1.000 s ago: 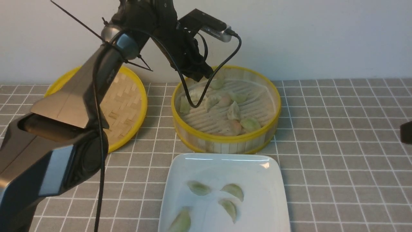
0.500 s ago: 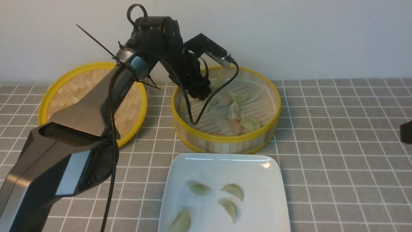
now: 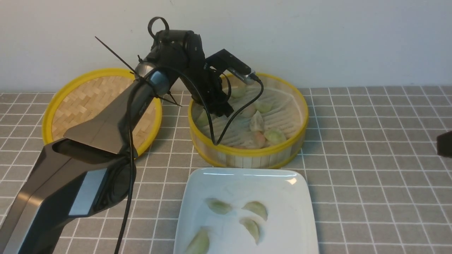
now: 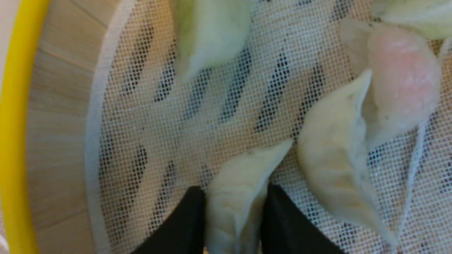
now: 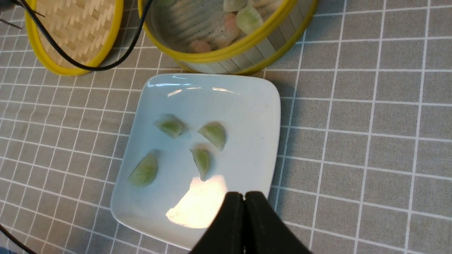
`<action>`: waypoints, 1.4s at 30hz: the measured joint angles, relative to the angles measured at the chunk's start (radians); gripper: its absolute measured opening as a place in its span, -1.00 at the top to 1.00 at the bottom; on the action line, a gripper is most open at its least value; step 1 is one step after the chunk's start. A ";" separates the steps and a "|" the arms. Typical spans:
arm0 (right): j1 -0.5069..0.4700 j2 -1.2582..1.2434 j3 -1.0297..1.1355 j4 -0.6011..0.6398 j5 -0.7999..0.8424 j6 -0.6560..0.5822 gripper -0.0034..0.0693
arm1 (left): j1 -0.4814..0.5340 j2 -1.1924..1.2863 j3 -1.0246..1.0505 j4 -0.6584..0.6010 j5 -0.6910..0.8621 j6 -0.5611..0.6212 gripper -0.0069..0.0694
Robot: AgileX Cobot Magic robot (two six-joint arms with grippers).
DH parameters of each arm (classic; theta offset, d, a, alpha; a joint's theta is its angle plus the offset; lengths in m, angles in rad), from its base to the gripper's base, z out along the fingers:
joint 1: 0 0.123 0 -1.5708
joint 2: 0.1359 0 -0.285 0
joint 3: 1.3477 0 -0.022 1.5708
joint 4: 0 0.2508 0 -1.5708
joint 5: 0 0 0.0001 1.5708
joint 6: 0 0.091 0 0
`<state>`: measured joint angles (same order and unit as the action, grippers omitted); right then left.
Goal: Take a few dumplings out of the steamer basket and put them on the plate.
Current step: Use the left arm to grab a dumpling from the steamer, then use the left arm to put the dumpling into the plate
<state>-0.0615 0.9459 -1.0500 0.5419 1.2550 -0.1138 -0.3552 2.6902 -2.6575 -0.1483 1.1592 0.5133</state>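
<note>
Inside steamer basket (image 3: 247,152): left gripper (image 4: 235,188) jaws clamped on whitish dumpling (image 4: 235,197). Lift straight up, clear neighbour, keep squeeze light. Right gripper (image 5: 243,194), basket's near side: jaws together.

black angular left arm (image 3: 106,130), glossy grey-blue panels, looping black cable (image 3: 131,158), thin protruding tie ends, silver-edged camera housing (image 3: 229,65)

The glossy white, smooth ceramic-looking squarish plate (image 3: 282,218) is reflecting bright patches of light. The round pale wooden steamer basket with yellow rims (image 3: 247,160) is showing a slatted wall and a rough, cloth-like mesh floor. The round woven-bamboo lid with yellow rim (image 3: 81,102) is looking coarse. Pale-green, whitish and pinkish crescent dumplings (image 4: 332,151) are appearing smooth and translucent.
</note>
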 joint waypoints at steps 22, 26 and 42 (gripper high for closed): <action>0.000 -0.033 0.000 0.056 0.001 -0.087 0.93 | -0.083 -0.691 0.302 -0.085 0.092 -0.326 0.33; 0.000 -0.056 0.000 0.060 0.002 -0.103 0.93 | -0.146 -0.880 0.647 -0.093 0.092 -0.333 0.33; 0.000 -0.062 0.000 0.063 0.005 -0.157 0.93 | -0.351 -0.838 1.306 -0.099 -0.034 -0.348 0.33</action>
<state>-0.0615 0.8841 -1.0500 0.6049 1.2597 -0.2712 -0.7066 1.8519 -1.3513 -0.2470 1.1247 0.1655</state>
